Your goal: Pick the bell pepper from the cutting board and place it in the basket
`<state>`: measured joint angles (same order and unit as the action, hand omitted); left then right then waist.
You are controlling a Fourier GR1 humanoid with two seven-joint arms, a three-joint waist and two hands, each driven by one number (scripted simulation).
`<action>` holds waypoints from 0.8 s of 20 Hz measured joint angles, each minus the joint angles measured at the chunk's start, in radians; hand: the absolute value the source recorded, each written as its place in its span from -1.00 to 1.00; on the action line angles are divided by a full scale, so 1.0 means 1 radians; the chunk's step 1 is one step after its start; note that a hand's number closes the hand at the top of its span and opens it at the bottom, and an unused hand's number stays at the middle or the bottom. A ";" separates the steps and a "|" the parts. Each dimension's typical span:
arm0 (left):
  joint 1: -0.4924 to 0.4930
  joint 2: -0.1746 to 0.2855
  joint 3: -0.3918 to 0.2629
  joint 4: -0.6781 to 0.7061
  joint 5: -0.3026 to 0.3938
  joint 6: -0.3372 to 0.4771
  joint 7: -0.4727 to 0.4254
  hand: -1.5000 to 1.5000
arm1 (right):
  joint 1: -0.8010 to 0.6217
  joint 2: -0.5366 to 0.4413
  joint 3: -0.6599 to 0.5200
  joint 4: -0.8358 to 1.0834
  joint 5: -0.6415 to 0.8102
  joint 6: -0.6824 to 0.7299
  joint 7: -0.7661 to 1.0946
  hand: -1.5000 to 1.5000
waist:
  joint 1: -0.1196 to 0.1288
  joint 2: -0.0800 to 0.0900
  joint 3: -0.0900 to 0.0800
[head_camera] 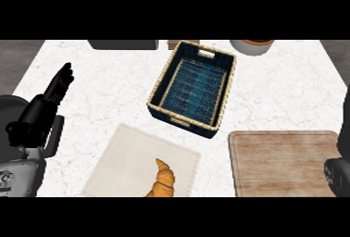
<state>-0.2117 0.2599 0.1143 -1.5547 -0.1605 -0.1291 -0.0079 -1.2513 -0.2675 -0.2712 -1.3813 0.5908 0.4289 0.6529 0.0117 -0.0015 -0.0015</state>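
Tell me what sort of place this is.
Most likely a kitchen counter: a white marbled worktop carries a wooden cutting board, a croissant lying on a beige mat, and a woven basket.

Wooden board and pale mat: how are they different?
The wooden board is brown with streaky grain and rounded corners; the pale mat is plain cream with sharp corners. The wooden board lies straight, while the pale mat lies slanted. A croissant sits on the pale mat, none on the wooden board. Both are flat rectangles lying on the white counter.
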 measured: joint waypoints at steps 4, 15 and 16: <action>-0.007 -0.001 0.003 0.002 0.000 -0.002 0.003 0.00 | -0.072 0.046 0.029 0.106 0.016 -0.045 0.046 1.00 | 0.004 0.002 0.000; -0.003 0.010 0.021 0.009 0.007 -0.019 -0.006 0.00 | -0.165 0.104 0.085 0.332 0.017 -0.011 0.141 1.00 | 0.000 0.002 0.001; -0.002 0.006 0.017 0.006 0.005 -0.018 -0.004 0.00 | -0.174 0.101 0.102 0.349 0.029 0.004 0.152 1.00 | 0.000 0.002 0.001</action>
<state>-0.2137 0.2662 0.1314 -1.5488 -0.1555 -0.1466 -0.0120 -1.4251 -0.1669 -0.1695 -1.0321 0.6199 0.4330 0.8049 0.0121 0.0009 -0.0010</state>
